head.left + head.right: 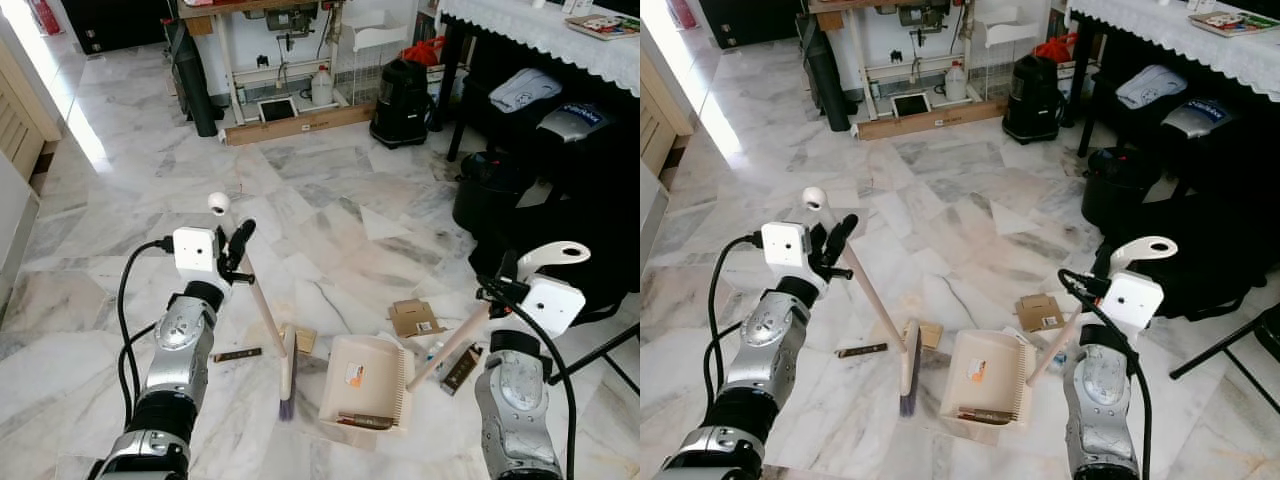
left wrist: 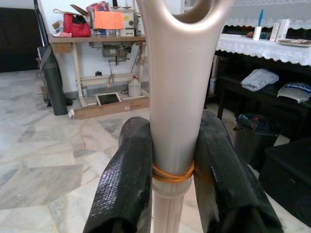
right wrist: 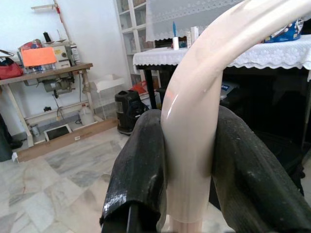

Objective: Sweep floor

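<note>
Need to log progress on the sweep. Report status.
Left gripper shut on broom handle. Right gripper shut on dustpan handle. Dustpan on floor beside broom head. Cardboard scrap and dark strip unswept.

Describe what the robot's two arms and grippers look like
Both arms are silver metal with rounded joint housings and black bands. A white boxy camera block sits at each wrist, with black cables looping along the forearm. The left gripper and right gripper each have two long black fingers with a rough, textured surface, seen close up in the wrist views.
</note>
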Available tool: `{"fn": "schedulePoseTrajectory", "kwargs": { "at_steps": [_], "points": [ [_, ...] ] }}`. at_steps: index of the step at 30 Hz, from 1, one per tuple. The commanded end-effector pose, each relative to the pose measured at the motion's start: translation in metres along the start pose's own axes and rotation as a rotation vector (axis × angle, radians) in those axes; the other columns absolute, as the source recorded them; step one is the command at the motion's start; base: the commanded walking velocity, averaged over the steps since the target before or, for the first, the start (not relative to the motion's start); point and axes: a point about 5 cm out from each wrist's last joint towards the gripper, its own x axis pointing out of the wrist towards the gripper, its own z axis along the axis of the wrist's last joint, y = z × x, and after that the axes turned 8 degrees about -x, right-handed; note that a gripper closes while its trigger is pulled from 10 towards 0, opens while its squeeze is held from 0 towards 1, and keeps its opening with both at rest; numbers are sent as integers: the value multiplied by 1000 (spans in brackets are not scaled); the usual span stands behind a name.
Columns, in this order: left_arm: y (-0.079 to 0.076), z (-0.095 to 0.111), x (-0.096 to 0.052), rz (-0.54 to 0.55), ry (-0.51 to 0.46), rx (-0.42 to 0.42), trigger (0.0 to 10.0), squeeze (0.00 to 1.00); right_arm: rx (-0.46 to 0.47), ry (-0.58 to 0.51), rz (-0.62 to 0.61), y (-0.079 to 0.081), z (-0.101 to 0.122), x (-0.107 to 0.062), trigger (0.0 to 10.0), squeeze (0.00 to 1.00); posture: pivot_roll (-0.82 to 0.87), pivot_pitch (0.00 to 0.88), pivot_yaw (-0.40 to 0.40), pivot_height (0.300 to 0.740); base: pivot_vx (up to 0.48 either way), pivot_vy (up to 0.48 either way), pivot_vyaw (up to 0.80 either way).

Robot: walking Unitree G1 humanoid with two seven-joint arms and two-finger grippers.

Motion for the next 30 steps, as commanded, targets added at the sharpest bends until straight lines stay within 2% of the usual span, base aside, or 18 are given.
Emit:
{"fn": "schedulePoseTrajectory", "kwargs": {
  "at_steps": [1,23,30],
  "points": [
    [0,10,5,-12,-48,16,10000,0,10,-59,-1,1,13,3,10000,0,-112,0,68,740,0,0,0],
    [1,9,4,-9,-43,17,10000,0,10,-64,10,5,15,4,10000,0,-111,0,72,740,0,0,0],
    [2,9,3,-10,-41,20,10000,0,11,-62,14,6,14,3,10000,0,-110,0,76,740,0,0,412]
  ]
}}
